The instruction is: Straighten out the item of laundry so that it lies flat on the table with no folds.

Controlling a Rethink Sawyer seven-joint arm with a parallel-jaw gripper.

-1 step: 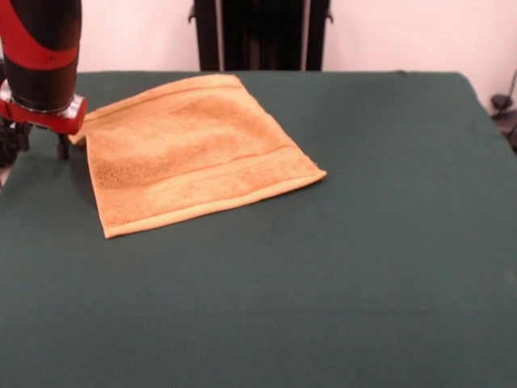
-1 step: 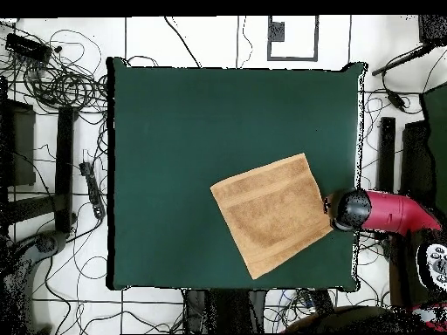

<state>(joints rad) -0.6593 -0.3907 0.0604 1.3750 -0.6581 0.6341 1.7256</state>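
Item: towel (image 1: pixel 190 153), yellow-orange terry, lying on the green worktop (image 1: pixel 339 275) toward one side, rotated so its edges run oblique to the worktop's edges. It appears nearly flat; woven bands show near two opposite hems, and the corner beside the arm looks slightly lifted or doubled, though this is hard to confirm. Fingers (image 1: pixel 63 145): at the towel's corner by the worktop's edge, visible below the arm's red-and-black wrist in the front view; they stand wide and do not pinch cloth. Key relation: the towel's body extends away from the fingers toward the worktop's middle, so any remaining correction likely concerns that nearest corner. Containers: none present. In the overhead view, cables lie on the floor around the worktop.
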